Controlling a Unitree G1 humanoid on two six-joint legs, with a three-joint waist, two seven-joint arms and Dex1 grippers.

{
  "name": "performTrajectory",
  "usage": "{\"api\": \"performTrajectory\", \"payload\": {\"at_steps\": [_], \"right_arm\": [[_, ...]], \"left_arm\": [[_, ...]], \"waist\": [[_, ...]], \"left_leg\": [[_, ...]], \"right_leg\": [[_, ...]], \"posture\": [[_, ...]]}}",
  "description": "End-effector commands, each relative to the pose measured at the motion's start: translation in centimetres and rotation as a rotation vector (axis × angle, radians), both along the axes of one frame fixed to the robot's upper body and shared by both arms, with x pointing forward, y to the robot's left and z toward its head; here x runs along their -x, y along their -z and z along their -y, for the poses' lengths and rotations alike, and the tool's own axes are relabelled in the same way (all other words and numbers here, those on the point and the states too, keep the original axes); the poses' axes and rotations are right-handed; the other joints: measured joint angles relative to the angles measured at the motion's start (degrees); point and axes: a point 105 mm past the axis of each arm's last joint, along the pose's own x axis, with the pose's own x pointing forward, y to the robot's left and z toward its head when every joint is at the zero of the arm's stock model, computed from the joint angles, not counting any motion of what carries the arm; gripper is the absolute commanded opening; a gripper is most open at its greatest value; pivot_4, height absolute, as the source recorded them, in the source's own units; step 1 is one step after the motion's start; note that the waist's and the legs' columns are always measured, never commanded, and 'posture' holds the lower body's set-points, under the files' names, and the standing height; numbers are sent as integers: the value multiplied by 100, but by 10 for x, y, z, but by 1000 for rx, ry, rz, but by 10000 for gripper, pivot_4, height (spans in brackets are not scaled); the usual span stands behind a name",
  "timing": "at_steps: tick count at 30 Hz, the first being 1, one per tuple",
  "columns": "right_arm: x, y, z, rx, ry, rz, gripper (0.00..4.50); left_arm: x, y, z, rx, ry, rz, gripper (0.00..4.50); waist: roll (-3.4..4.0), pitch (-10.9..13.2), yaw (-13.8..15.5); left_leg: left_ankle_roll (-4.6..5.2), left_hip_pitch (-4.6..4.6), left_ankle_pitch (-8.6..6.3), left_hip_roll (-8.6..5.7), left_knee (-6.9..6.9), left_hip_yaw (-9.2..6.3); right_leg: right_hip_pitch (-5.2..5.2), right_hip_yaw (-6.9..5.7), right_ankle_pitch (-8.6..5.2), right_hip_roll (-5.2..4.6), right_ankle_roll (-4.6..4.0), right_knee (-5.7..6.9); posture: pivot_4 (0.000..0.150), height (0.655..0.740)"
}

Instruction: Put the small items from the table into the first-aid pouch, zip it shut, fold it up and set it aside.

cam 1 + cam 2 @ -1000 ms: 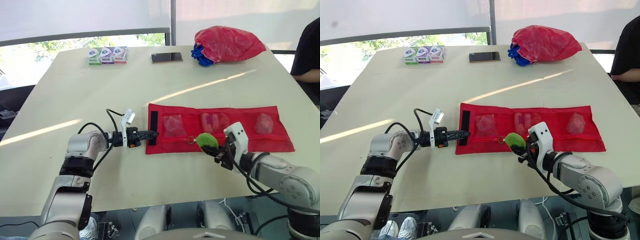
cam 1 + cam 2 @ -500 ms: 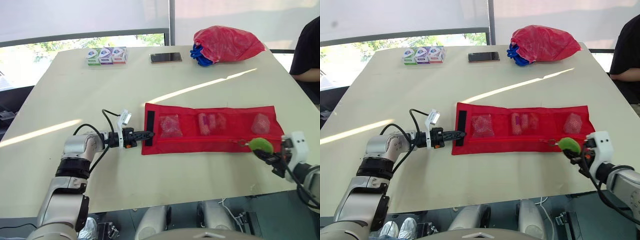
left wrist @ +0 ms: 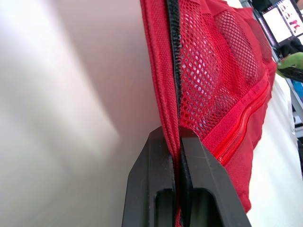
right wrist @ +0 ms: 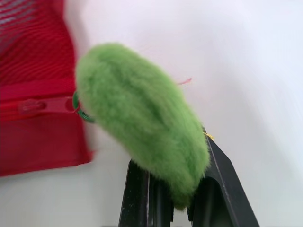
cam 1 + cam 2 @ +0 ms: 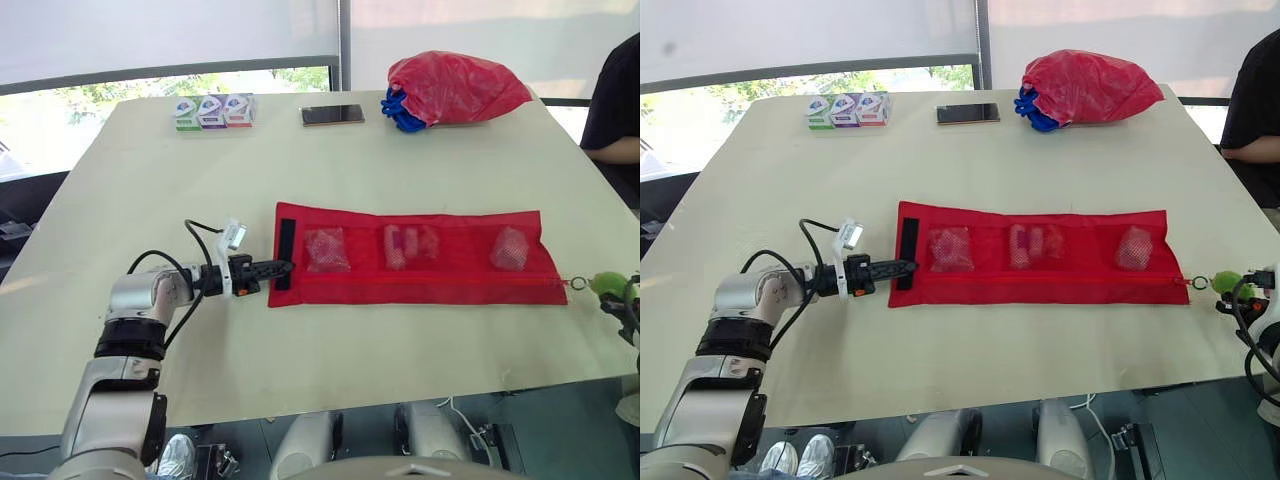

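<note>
Green fluff first: the furry zip pull (image 4: 142, 123) sits clamped in the fingers of the right gripper (image 4: 173, 182), just off the pouch's right end, near the bench (image 5: 330, 350) edge. A small ring links it to the slider.

Left gripper (image 3: 176, 139): fingers clenched on the pouch's left hem, beside the black strip (image 5: 285, 254).

First-aid pouch (image 5: 420, 225) lies flat and open-length across mid-bench, stretched between the two grippers. Three small items (image 5: 326, 248) show through the mesh pockets. The zip (image 3: 239, 137) looks run to its right end (closure likely complete, or nearly).

To finish well, I judge: hold the left anchor firm, pull low along the zip line, stop once the slider meets its stop, and let go of the pull before folding so the fabric is not dragged.

Farther back: three little boxes (image 5: 213, 110), a phone (image 5: 333, 115), a red bag (image 5: 455, 88). A person's arm (image 5: 615, 110) at far right.
</note>
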Motion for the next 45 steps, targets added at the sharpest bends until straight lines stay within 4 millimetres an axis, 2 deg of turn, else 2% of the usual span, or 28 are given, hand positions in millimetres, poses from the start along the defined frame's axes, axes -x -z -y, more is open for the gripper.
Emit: {"api": "performTrajectory", "payload": {"at_steps": [1,7,11,19,21,22,23,28,29,34,40,42,43,45], "right_arm": [[-4,-18,14,69,64,82,306],[-12,-25,15,95,87,143,306],[-18,-24,7,81,45,153,306],[-15,-27,8,120,24,171,306],[-14,-29,9,113,32,183,8175],[-13,-31,11,113,44,187,10680],[-12,-32,13,120,55,191,17039],[-14,-36,8,107,32,216,43008],[-14,-36,6,106,19,220,44643],[-16,-37,-16,65,-78,249,44643],[-16,-41,-84,-148,-336,316,44643],[-14,-36,-101,-171,-392,300,45000],[-13,-34,-106,-177,-413,291,45000],[-11,-31,-110,-190,-434,290,45000]], "left_arm": [[-4,-6,-32,-60,-110,23,0],[-4,-8,-41,-75,-142,28,0],[1,-8,-40,-72,-136,24,0],[4,-9,-44,-81,-145,22,0],[4,-8,-50,-104,-152,21,0],[4,-8,-54,-114,-157,22,0],[4,-8,-58,-125,-168,22,0],[0,-9,-69,-151,-186,27,0],[-1,-9,-70,-152,-184,28,0],[-1,-8,-75,-164,-187,24,0],[4,-5,-78,-183,-172,10,0],[7,-3,-79,-199,-147,16,6659],[10,-5,-78,-194,-125,23,8594],[9,-11,-88,-254,-103,90,17292]], "waist": [[0,0,2],[1,1,9],[1,1,9],[2,2,13],[3,2,6],[3,2,-3],[3,2,-8],[3,2,-7],[3,2,-2],[3,1,-3],[3,1,-16],[2,0,0],[-1,-1,-1],[0,-1,-1]], "left_leg": [[0,0,0,-1,0,0],[0,-2,0,-1,0,-1],[0,-2,0,-3,0,-1],[0,-2,0,-3,0,-1],[0,-2,0,-3,-1,-1],[0,-2,0,-3,-1,-1],[0,-2,0,-2,-1,-1],[0,10,0,-1,-15,8],[0,9,0,-1,-15,8],[0,9,0,-2,-16,7],[1,9,-1,2,-19,6],[10,9,-6,2,-19,7],[20,9,-11,1,-19,6],[17,9,-10,1,-19,5]], "right_leg": [[0,0,0,0,0,0],[-1,-1,0,0,0,0],[-1,0,0,-3,0,-1],[-2,12,0,-3,0,-1],[-2,12,0,-2,0,-1],[-2,12,0,-2,0,0],[-3,12,0,-1,-1,0],[-3,9,0,1,-1,0],[-3,8,0,1,-1,0],[-2,5,1,0,-1,0],[-3,11,1,1,-1,1],[-3,11,1,0,0,1],[-4,9,0,-1,-1,0],[-5,10,0,-1,-1,0]], "posture": [[1500,7400],[1500,7400],[1500,7400],[1500,7400],[1500,7400],[1500,7400],[1500,7400],[1500,7400],[1500,7400],[1500,7400],[1500,7400],[1500,7400],[1500,7400],[1500,7400]]}}
